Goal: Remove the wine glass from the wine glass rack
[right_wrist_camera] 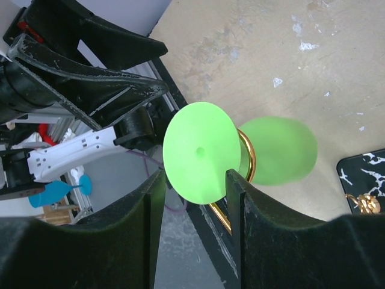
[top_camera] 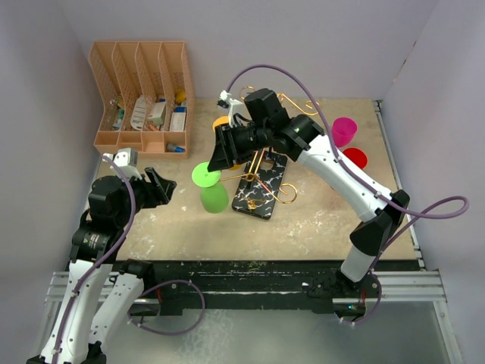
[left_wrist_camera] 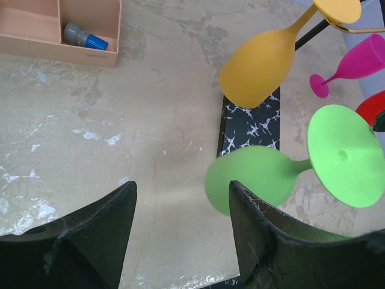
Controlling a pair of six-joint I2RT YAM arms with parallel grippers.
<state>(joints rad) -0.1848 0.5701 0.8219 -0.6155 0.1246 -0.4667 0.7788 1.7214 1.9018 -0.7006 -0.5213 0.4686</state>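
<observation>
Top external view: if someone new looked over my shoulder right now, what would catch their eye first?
The bright green wine glass, hooked on the left side of the gold wine glass rack at mid-table, with the right gripper bracketing its round foot. After that, the pink glass near the table's right edge and the peach file organiser at the back left.

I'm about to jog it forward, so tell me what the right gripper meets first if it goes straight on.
The green wine glass, at its foot: the disc faces the right gripper squarely, at the mouth of its open jaws. The rack's gold arm curls just behind it. Exact depth is unclear.
</observation>
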